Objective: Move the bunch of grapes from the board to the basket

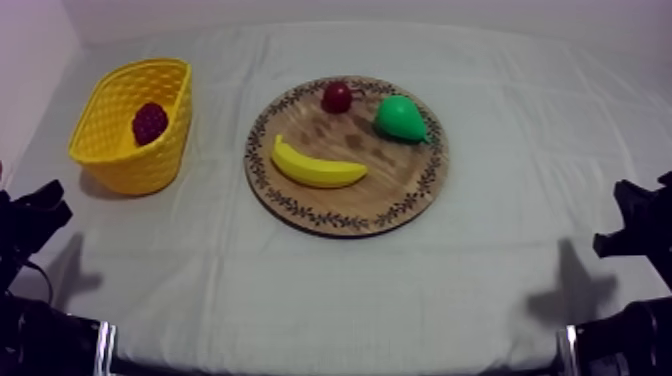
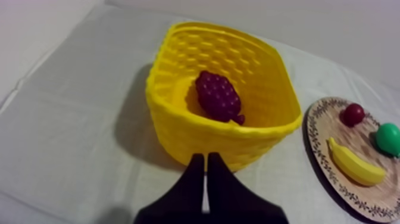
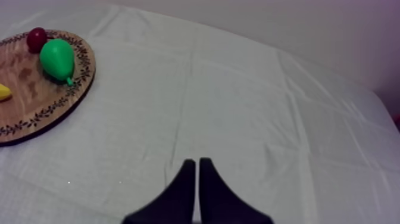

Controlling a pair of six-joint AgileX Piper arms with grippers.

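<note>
Resting inside the yellow basket (image 1: 135,165): the bunch of grapes (image 1: 150,122), dark purple, down on the basket's floor and close to one wall, off the wooden board (image 1: 395,195) altogether. Standing at the left side of the counter (image 1: 500,280), that basket, open mouth upward, near the board but not touching it.

Lying on the board, three pieces of toy fruit: banana (image 1: 318,166) across the near left part, curved; pear (image 1: 400,118), green, toward the far right, close to the patterned rim; small red fruit (image 1: 337,97) at the far edge, near the pear but apart from it. Bare wood between the banana and the other two.

Sitting low at the left edge of the counter, the left hand (image 2: 206,159): fingers pressed together into a narrow wedge, gripping nothing, pointing at the near wall of the basket and apart from it. Beyond that wall, from the wrist, the grapes in the basket's hollow, and the board with its fruit off to one side.

Sitting low at the right edge, the right hand (image 3: 197,162): fingers likewise together, closed on nothing, above bare grey-white cloth (image 3: 238,101). Well off to its side, the board, with pear and small red fruit on it and one yellow tip of the banana at the picture's edge.
</note>
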